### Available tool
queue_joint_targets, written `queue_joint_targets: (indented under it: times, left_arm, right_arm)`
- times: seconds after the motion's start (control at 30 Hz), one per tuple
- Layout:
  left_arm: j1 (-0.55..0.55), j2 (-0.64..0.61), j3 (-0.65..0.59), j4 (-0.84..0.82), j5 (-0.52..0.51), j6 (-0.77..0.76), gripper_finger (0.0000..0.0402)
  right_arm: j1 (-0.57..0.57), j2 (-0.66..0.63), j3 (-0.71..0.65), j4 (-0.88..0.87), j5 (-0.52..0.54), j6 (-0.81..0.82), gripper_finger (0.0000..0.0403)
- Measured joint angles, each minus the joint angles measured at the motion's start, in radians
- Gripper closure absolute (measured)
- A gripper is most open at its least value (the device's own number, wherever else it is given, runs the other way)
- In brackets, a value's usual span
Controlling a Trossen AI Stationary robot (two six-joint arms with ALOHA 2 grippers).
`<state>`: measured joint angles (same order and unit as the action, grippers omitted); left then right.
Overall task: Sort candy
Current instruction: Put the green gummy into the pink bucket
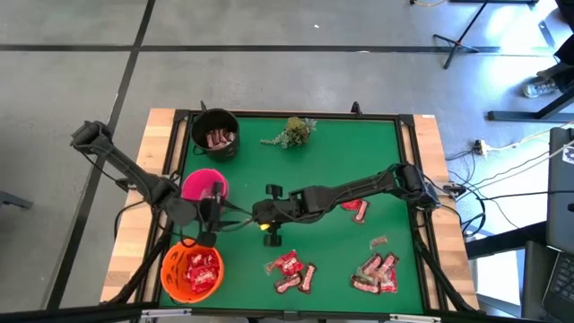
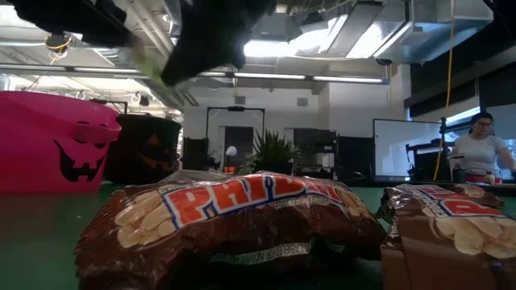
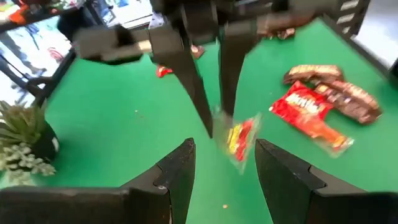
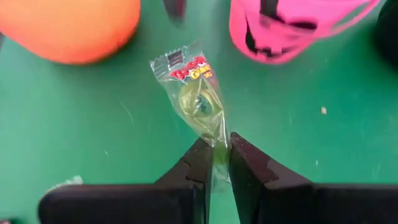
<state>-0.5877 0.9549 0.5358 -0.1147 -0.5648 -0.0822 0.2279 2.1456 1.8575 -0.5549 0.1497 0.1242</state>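
Between orange bowl (image 4: 74, 28) and pink bowl (image 4: 292, 28), right claw (image 4: 216, 163) pinches a clear sweet (image 4: 196, 93) by its tail, left claw (image 3: 224, 165) part open; thin hold, might slip.

Lab: exposed ceiling ducts (image 2: 339, 32), whiteboard (image 2: 405, 149)

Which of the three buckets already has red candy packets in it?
The orange bucket, nearest the table's front left corner. The black bucket holds brown bars; the pink bucket shows none.
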Motion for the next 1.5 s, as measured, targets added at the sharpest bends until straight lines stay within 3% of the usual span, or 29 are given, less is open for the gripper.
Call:
queue_joint_targets:
  times: [0.7,0.83,1.0,1.13,1.23,1.4,1.5]
  left_arm:
    - [0.0,0.1,0.0,0.089,-0.021,0.06,0.025]
    - [0.0,0.1,0.0,0.09,-0.02,0.068,0.029]
    - [0.0,0.1,0.0,0.09,-0.016,0.069,0.0378]
    - [0.0,0.1,0.0,0.09,-0.015,0.069,0.0397]
    - [0.0,0.1,0.0,0.09,-0.015,0.069,0.04]
    - [0.0,0.095,0.0,0.072,-0.013,0.069,0.0402]
    - [0.0,0.073,0.024,-0.018,-0.013,0.037,0.0401]
  right_arm:
    - [0.0,-0.001,0.021,0.034,-0.003,-0.002,0.0359]
    - [-0.001,-0.001,0.021,0.032,-0.003,-0.002,0.0359]
    - [-0.001,-0.001,0.021,0.031,-0.002,-0.002,0.0358]
    - [0.0,-0.001,0.021,0.031,-0.003,-0.004,0.0355]
    - [0.004,-0.001,0.021,0.031,-0.004,-0.024,0.0332]
    - [0.017,-0.001,0.021,0.029,0.011,-0.027,0.026]
    - [0.023,-0.013,0.021,-0.005,0.022,-0.024,0.022]
